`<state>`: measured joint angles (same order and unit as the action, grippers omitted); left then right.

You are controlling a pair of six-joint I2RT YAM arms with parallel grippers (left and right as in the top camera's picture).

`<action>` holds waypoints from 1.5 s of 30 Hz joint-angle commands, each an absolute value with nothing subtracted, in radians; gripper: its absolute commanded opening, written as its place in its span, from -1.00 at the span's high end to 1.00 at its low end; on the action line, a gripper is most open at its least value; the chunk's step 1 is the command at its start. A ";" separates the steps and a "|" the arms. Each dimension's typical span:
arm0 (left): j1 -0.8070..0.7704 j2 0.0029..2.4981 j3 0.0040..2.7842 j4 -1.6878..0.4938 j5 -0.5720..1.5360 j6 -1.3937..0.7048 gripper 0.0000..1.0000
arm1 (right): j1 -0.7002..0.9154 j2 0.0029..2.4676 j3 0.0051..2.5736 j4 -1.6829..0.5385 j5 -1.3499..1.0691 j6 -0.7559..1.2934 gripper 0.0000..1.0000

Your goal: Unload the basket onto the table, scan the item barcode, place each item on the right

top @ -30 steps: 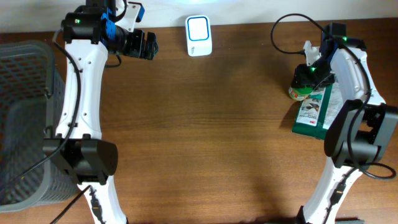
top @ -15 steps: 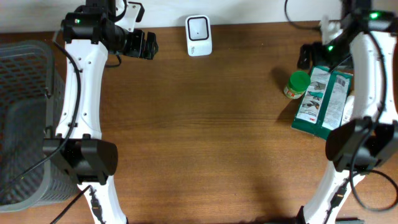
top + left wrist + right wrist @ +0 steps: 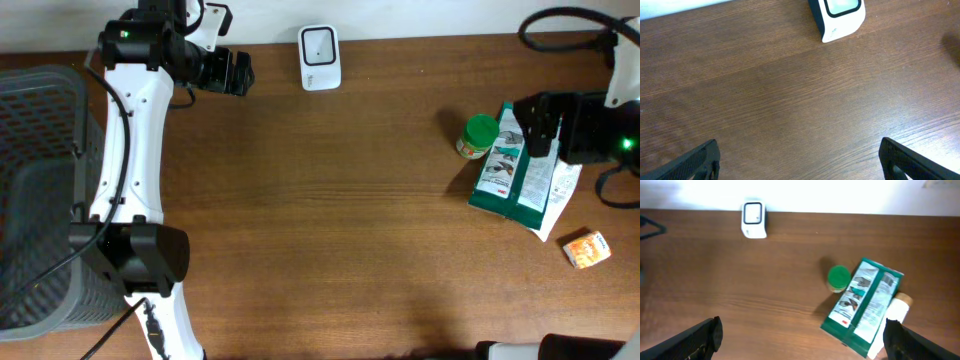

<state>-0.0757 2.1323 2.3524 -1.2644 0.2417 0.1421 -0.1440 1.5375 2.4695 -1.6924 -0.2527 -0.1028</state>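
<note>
Two hands spread open, glossy green box (image 3: 516, 168), round green-lidded jar (image 3: 476, 136), white rounded scanner (image 3: 319, 58)

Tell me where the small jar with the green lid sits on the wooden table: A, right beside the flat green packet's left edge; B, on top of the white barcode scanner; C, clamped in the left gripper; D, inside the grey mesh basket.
A: the overhead view shows the green-lidded jar standing on the table against the left edge of the flat green packet, far from the scanner.
</note>
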 commanded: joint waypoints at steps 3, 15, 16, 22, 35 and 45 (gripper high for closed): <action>-0.069 2.132 2.355 -1.262 0.239 0.155 -0.98 | -0.143 1.537 2.469 -1.698 -0.277 -0.104 -0.97; -0.069 2.132 2.355 -1.263 0.239 0.155 -0.98 | 0.053 1.241 1.835 -1.105 -0.153 -0.147 -0.97; -0.069 2.132 2.355 -1.263 0.239 0.155 -0.98 | 0.053 1.182 1.730 -1.029 -0.153 -0.141 -0.97; -0.069 2.132 2.355 -1.263 0.239 0.155 -0.98 | 0.053 0.693 0.928 -0.420 -0.153 -0.121 -0.97; -0.070 2.132 2.355 -1.263 0.239 0.155 -0.98 | 0.053 0.069 0.060 0.027 -0.145 -0.115 -0.97; -0.069 2.132 2.355 -1.262 0.239 0.155 -0.98 | 0.053 0.003 0.006 -0.066 -0.146 -0.115 -0.97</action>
<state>-0.0757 2.1323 2.3524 -1.2648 0.2344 0.1421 0.0475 0.0158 0.0128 -0.0616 -0.1543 -0.1280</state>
